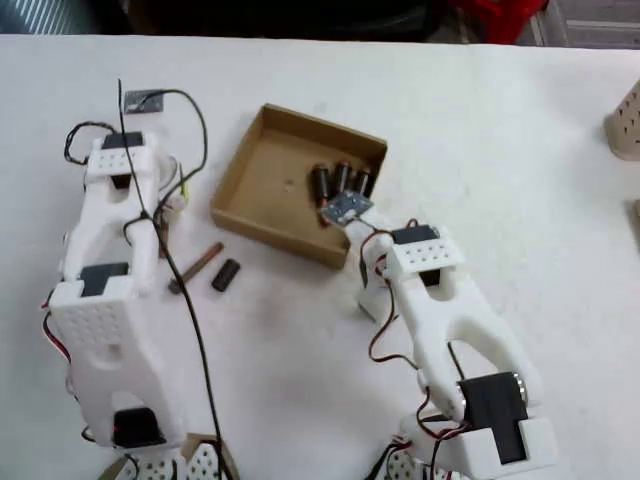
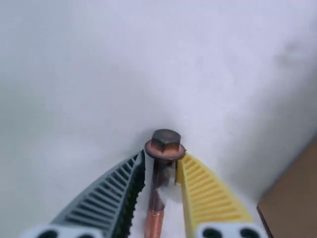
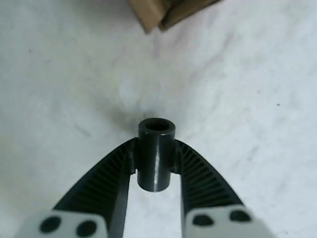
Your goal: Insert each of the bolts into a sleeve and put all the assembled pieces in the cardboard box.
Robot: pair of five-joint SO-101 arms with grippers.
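In the left wrist view my left gripper [image 2: 159, 161] is shut on a copper bolt [image 2: 163, 146], hex head pointing away over the white table. My right gripper [image 3: 156, 148] is shut on a black sleeve [image 3: 156, 153], its open bore facing outward. Seen from above, the left arm's wrist [image 1: 125, 165] sits left of the cardboard box [image 1: 250, 175]. The right arm's wrist [image 1: 420, 255] is just off the box's near right corner. Three dark assembled pieces [image 1: 340, 180] lie inside the box. Another bolt [image 1: 203, 263] and a loose sleeve [image 1: 226, 274] lie on the table between the arms.
Black cables [image 1: 190, 300] run across the left arm and over the table near the loose bolt. A beige perforated object [image 1: 625, 125] stands at the far right edge. A corner of the box shows in both wrist views [image 2: 292, 208] [image 3: 163, 12].
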